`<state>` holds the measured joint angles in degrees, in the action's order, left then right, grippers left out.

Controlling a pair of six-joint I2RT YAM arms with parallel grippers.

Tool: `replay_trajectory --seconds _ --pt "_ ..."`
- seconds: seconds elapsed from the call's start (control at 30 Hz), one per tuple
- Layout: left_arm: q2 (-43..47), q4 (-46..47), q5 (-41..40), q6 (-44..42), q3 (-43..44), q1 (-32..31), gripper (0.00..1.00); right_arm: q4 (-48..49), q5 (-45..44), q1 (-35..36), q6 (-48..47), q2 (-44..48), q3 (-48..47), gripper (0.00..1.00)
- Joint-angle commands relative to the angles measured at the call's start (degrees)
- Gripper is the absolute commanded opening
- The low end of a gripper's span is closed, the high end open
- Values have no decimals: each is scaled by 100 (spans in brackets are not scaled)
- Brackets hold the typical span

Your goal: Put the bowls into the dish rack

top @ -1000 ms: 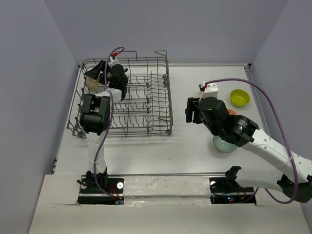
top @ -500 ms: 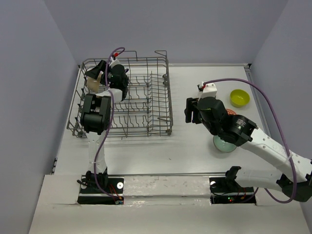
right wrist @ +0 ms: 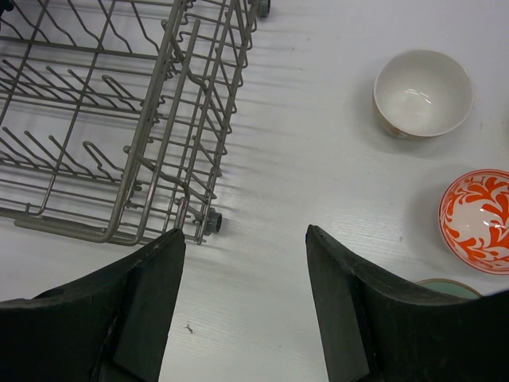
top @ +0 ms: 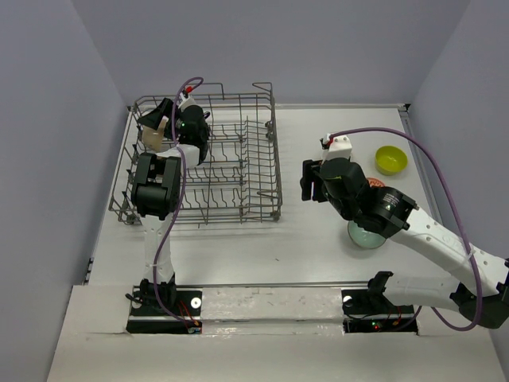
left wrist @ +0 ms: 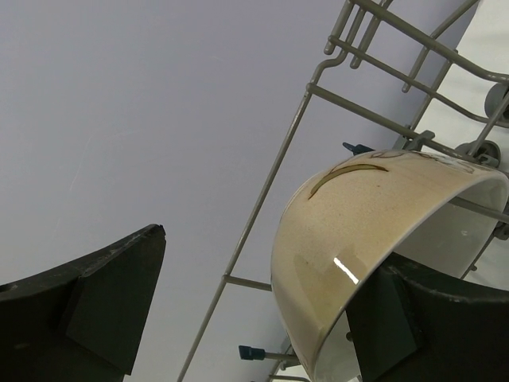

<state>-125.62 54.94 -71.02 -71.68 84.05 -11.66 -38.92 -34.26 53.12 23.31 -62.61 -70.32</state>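
Note:
The grey wire dish rack (top: 231,171) stands at the left. My left gripper (top: 161,125) is open at its far left corner. In the left wrist view (left wrist: 266,270) a cream-white bowl (left wrist: 366,231) stands on edge inside the rack wall (left wrist: 262,207), against the right finger (left wrist: 398,326) and well clear of the left finger (left wrist: 111,294). It also shows in the top view (top: 149,137). My right gripper (top: 310,181) is open and empty above the table (right wrist: 245,239), right of the rack (right wrist: 119,119). Near it lie a second cream-white bowl (right wrist: 423,91), the orange-red patterned bowl (right wrist: 477,219) and the celadon bowl (top: 364,236).
The bright yellow-green bowl (top: 390,159) sits at the far right of the table. The right arm covers most of the orange-red bowl and part of the celadon bowl in the top view. Grey walls close in the left, back and right sides.
My right gripper has barely moved. The cream-white bowl at my left gripper has tilted a little; the left arm has barely moved.

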Motion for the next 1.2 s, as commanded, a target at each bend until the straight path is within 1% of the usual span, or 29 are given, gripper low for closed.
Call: replay_trajectory --seconds 0.0,0.23,0.37,0.4,0.43,0.47,0.77,0.9,1.1,1.17 --pt "108 360 -61 312 322 -56 99 306 -98 -4 -37 38 63 68" --pt "82 237 -78 497 349 -91 99 279 -63 -4 -46 56 80 68" --pt "152 -280 53 900 366 -117 99 279 -54 -4 -28 56 89 68" --pt "187 -430 80 1189 401 -126 99 271 -37 -4 -20 38 89 68" --pt "196 -762 123 1331 428 -126 99 262 -28 -4 -11 30 98 68" --pt "187 -870 176 1428 437 -126 99 270 -28 -4 -2 29 98 68" --pt "161 -1029 212 1596 384 -231 99 209 -19 -4 42 38 115 68" --pt "345 -1169 282 1692 375 -302 99 165 -37 -4 68 56 98 68" --pt "775 -1565 589 2149 217 -521 99 16 -151 -4 139 108 45 68" --pt "855 -1600 598 2149 199 -591 99 -19 -195 -4 156 144 36 68"
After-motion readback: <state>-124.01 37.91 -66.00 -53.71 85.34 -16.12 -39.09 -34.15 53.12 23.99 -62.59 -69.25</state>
